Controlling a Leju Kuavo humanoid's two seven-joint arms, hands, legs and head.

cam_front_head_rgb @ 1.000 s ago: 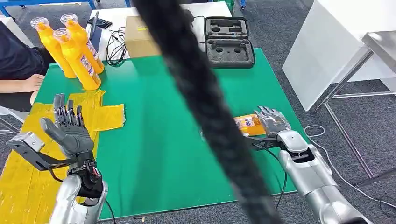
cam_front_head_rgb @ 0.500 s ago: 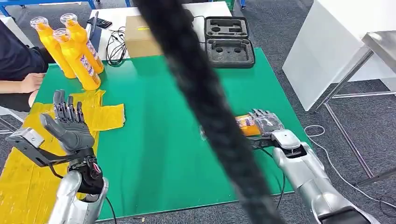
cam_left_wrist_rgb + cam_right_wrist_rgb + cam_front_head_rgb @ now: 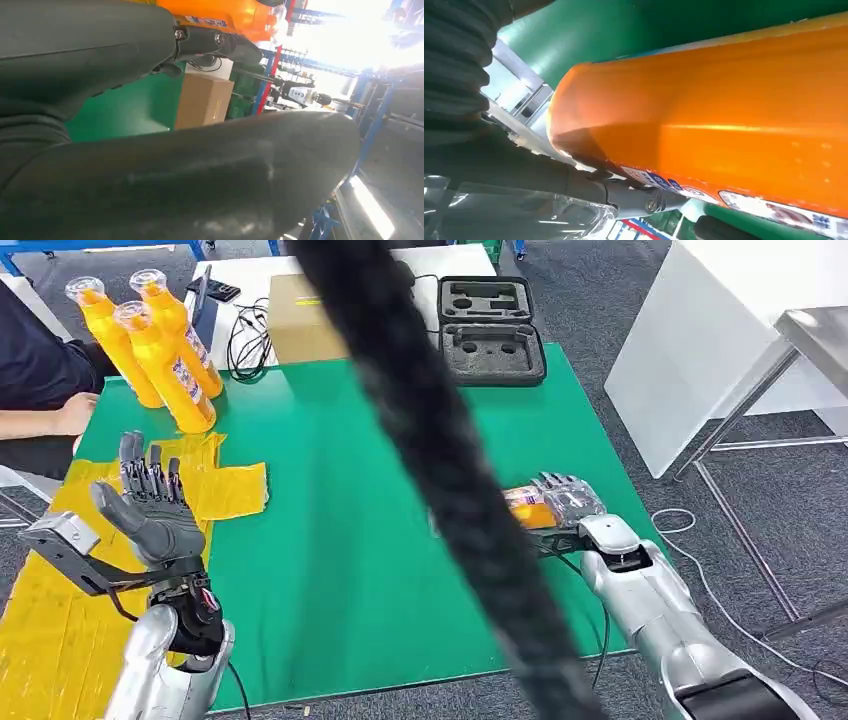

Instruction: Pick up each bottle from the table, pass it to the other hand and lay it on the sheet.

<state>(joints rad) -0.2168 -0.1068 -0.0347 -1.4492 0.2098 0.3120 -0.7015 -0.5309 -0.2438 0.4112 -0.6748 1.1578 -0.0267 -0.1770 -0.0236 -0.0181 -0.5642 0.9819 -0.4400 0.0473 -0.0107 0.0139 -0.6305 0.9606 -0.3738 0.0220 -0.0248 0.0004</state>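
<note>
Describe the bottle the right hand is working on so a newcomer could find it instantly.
Start at the green mat covering the table and go to its near right edge, where the silver right arm ends. There the right hand has its fingers over an orange bottle lying on its side. Unlike the three orange bottles standing upright at the far left corner, it lies flat and alone.

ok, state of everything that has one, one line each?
Orange plastic bottle under right hand: lying on green mat.
Right hand: fingers over that bottle; grip unclear.
Left hand: raised, fingers apart, holding nothing.
Three orange bottles at far corner: upright.
Yellow sheet: flat, no bottle on it.
Black foam-lined case: open.
</note>
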